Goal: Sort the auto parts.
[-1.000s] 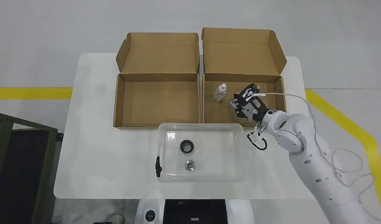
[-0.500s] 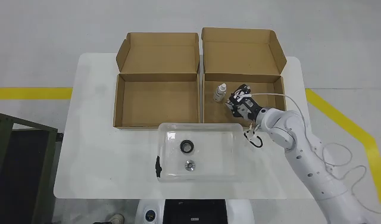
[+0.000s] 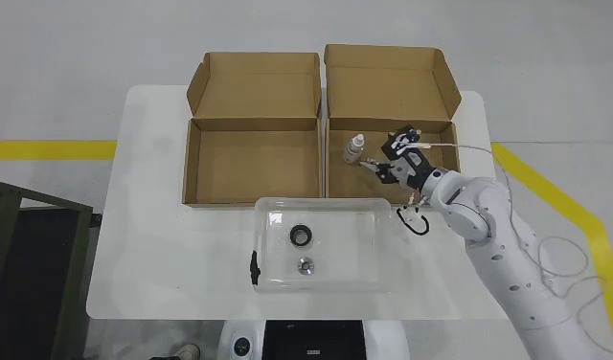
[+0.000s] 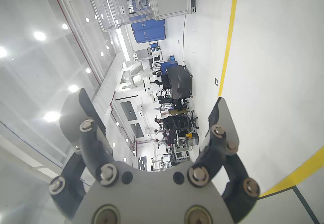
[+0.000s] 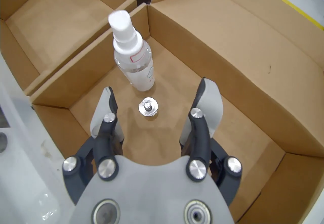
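Right claw (image 3: 380,168) (image 5: 156,87) is open with nothing in it. I have it hanging inside the right cardboard box (image 3: 433,135) (image 5: 227,45), over the left half of the floor, with the tips angled downward.

On the right wrist camera I see a small round metal part (image 5: 148,107) with a stub in its middle. It lies flat on the box floor, lined up between the two fingers (image 5: 210,98) and clear of both.

Just beyond it stands a spray bottle (image 3: 353,148) (image 5: 134,58), upright, with a clear body and white cap, near the box's left wall. The bottle and the metal part are just beside each other; I can't tell if they touch.

The left cardboard box (image 3: 254,164) (image 5: 50,7) has its lid flap up and sits side by side with the right one, walls meeting.

A clear plastic tray (image 3: 354,255) sits on the white table (image 3: 153,216) in front of both boxes, on the robot's side. In it are a black ring (image 3: 301,234) and, nearer the robot, a small metal piece (image 3: 306,266), the two apart. A slim black piece (image 3: 254,267) sits at the tray's left edge; I can't tell if it's inside or outside the wall.

Left claw (image 4: 151,96) is open and empty, aimed across a hall floor with a yellow line (image 4: 227,32).
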Motion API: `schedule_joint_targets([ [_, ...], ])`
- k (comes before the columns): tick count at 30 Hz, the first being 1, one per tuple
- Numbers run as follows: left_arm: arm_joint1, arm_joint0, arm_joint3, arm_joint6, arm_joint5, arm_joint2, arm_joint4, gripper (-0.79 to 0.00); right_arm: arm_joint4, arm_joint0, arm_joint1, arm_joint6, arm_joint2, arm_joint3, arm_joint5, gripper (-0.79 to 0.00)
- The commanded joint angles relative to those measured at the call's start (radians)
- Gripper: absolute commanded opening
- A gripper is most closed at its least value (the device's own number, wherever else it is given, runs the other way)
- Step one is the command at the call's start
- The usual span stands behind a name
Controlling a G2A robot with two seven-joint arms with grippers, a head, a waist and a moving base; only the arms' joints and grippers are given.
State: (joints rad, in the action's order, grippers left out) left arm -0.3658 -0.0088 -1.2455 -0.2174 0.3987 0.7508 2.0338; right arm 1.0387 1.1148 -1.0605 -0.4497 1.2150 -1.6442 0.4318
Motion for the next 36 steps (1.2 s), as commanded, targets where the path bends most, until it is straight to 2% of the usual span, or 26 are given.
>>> schedule_joint_targets([
  [1, 0.0, 0.0, 0.0, 0.0, 0.0, 0.0, 0.0, 0.0, -0.032, 0.02, 0.003, 0.005, 0.022, -0.037, 0.006, -0.095],
  [2, 0.0, 0.0, 0.0, 0.0, 0.0, 0.0, 0.0, 0.0, -0.055, 0.03, 0.003, 0.006, 0.03, -0.057, 0.009, -0.028],
  [3, 0.0, 0.0, 0.0, 0.0, 0.0, 0.0, 0.0, 0.0, -0.06, 0.038, 0.006, -0.003, 0.04, -0.084, 0.016, 0.0],
  [10, 0.0, 0.0, 0.0, 0.0, 0.0, 0.0, 0.0, 0.0, -0.138, 0.104, 0.016, -0.026, 0.103, -0.244, 0.052, 0.0],
  [15, 0.0, 0.0, 0.0, 0.0, 0.0, 0.0, 0.0, 0.0, -0.153, 0.133, 0.019, -0.033, 0.099, -0.329, 0.096, 0.0],
  [23, 0.0, 0.0, 0.0, 0.0, 0.0, 0.0, 0.0, 0.0, -0.154, 0.144, 0.012, -0.022, 0.0, -0.418, 0.149, 0.0],
  [36, 0.0, 0.0, 0.0, 0.0, 0.0, 0.0, 0.0, 0.0, 0.007, 0.114, 0.001, -0.03, -0.165, -0.421, 0.254, 0.0],
])
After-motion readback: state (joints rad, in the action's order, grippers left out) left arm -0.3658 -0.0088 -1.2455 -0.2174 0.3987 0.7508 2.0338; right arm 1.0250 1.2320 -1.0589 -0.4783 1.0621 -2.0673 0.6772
